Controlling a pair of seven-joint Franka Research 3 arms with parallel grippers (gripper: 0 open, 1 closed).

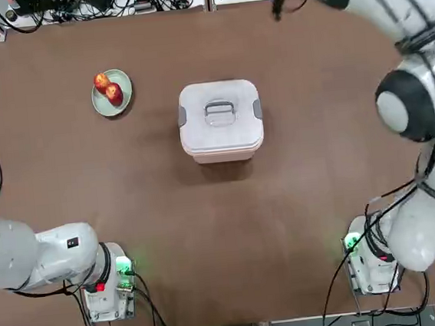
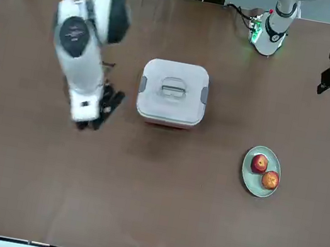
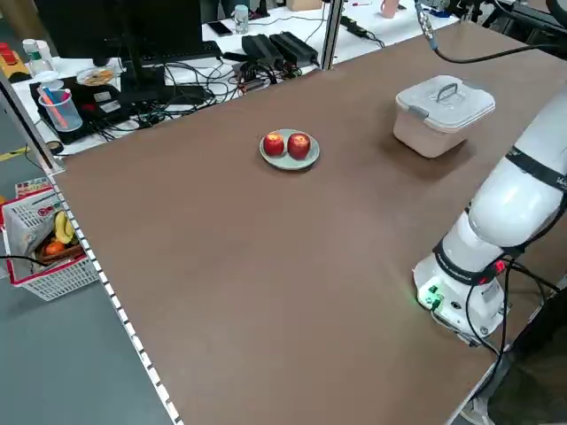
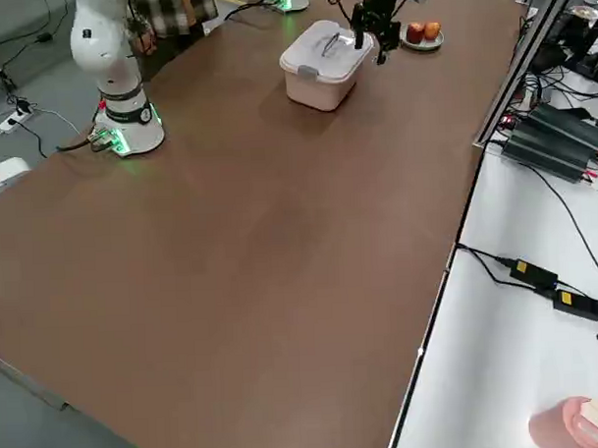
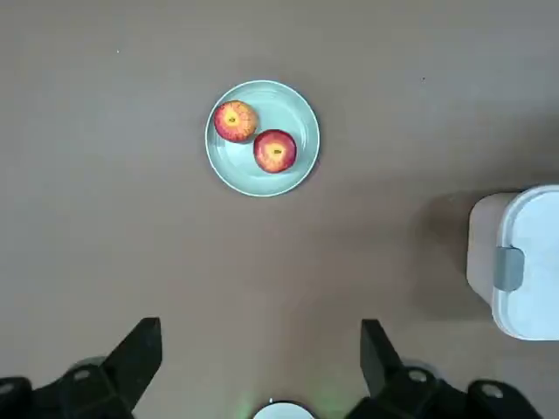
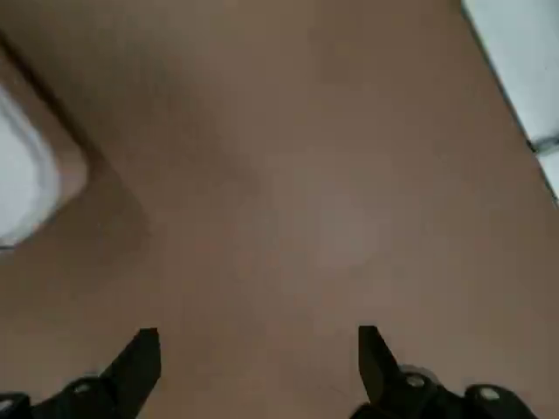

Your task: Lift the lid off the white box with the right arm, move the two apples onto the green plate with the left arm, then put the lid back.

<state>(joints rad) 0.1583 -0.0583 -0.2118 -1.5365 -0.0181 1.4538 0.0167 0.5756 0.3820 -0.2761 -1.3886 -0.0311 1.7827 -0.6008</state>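
The white lid [image 1: 220, 110] sits shut on the pale pink white box [image 1: 224, 148] at the table's middle, with its loop handle up and its grey clips at the sides. Both apples [image 1: 102, 82] [image 1: 114, 94] lie on the green plate [image 1: 100, 105] to the box's far left. My right gripper [image 2: 98, 112] hangs open and empty beside the box on its right, above bare table; its wrist view shows only a corner of the box [image 6: 26, 175]. My left gripper [image 5: 262, 349] stands open and empty, well back from the plate [image 5: 293, 179].
Cables and power supplies [image 1: 102, 1] line the far edge beyond the table. A basket [image 3: 49, 252] stands on the floor off the table's left side. Both arm bases [image 1: 106, 285] [image 1: 369, 260] sit at the near edge.
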